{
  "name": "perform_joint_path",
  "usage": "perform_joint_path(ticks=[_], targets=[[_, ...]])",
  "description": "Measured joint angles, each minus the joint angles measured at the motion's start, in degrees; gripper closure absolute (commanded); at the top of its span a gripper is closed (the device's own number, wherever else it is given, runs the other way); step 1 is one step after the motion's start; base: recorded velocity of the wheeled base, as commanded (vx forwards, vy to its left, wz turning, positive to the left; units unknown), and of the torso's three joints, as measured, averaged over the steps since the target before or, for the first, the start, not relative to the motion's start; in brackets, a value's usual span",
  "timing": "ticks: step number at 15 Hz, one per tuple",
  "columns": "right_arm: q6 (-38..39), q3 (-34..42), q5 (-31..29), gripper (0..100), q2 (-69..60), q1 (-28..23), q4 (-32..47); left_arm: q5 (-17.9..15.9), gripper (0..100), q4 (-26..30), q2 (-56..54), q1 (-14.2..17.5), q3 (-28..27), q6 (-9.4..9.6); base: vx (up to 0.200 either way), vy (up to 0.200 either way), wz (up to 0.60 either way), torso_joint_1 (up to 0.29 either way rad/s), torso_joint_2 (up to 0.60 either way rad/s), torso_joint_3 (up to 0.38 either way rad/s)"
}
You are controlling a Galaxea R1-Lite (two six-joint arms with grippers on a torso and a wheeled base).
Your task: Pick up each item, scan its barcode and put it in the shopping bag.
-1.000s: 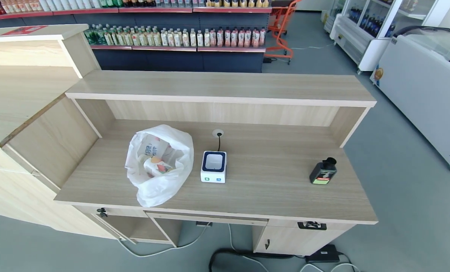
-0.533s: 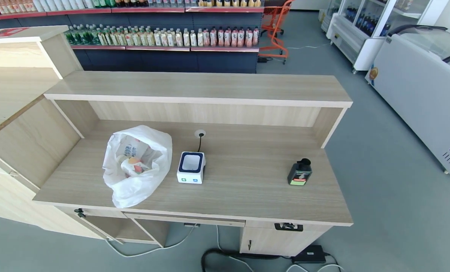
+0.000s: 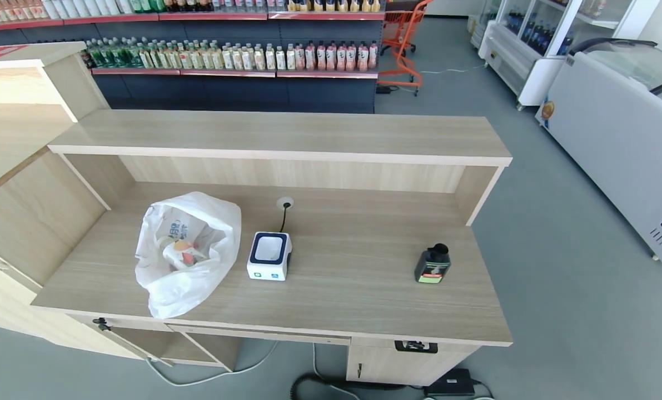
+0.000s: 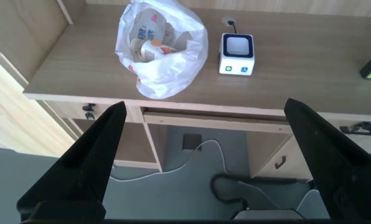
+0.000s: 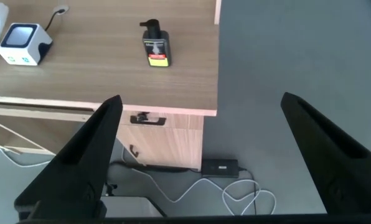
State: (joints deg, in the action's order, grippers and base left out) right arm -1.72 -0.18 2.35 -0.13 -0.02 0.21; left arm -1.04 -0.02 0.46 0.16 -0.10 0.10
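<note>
A white plastic shopping bag (image 3: 183, 250) (image 4: 162, 46) stands on the left of the wooden counter (image 3: 336, 289), with packaged items inside it. To its right sits a small white barcode scanner (image 3: 269, 256) (image 4: 237, 54) (image 5: 24, 43) with a dark window on top. A dark bottle (image 3: 433, 264) (image 5: 155, 46) with a black pump cap and a red and green label stands near the counter's right end. My left gripper (image 4: 204, 155) is open, held off the counter's front edge over the floor. My right gripper (image 5: 201, 155) is open too, off the counter's front right corner.
A raised wooden shelf (image 3: 280, 136) runs along the counter's back. A taller wooden unit (image 3: 25, 111) stands at the left. Cables and a power brick (image 5: 220, 167) lie on the floor under the counter. Drink shelves (image 3: 230, 55) and freezers (image 3: 614, 111) stand beyond.
The whole head view has shifted: the counter and its things now sit farther left and slightly lower in it, so the camera moved. Nothing on the counter has moved.
</note>
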Motion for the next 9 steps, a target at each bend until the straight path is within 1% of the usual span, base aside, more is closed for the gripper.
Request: perform_joint_path(ticks=[1, 3, 5, 7, 9], targets=[[-0.06, 0.05, 0.05, 0, 0.00, 0.02, -0.11, -0.02, 0, -0.02, -0.05, -0.02, 0.00, -0.02, 0.200, 0.000, 0.00, 0.017, 0.02, 0.002], [0.05, -0.61, 0.38, 0, 0.38, 0.02, 0.20, 0.02, 0, -0.02, -0.26, -0.13, 0.00, -0.21, 0.000, 0.000, 0.00, 0.000, 0.00, 0.000], [0.52, -4.45, 0.71, 0, 3.71, 0.40, 0.17, 0.06, 0, -0.05, -0.33, -0.06, 0.00, -0.23, 0.000, 0.000, 0.00, 0.000, 0.00, 0.000], [0.77, -10.45, 0.21, 0, 12.20, 0.21, 0.11, 0.06, 0, -0.02, -0.39, -0.06, 0.00, -0.23, 0.000, 0.000, 0.00, 0.000, 0.00, 0.000], [-1.04, -16.68, -0.39, 0, 25.45, -2.04, 0.37, 0.06, 0, -0.05, -0.41, -0.06, 0.00, -0.26, 0.000, 0.000, 0.00, 0.000, 0.00, 0.000]])
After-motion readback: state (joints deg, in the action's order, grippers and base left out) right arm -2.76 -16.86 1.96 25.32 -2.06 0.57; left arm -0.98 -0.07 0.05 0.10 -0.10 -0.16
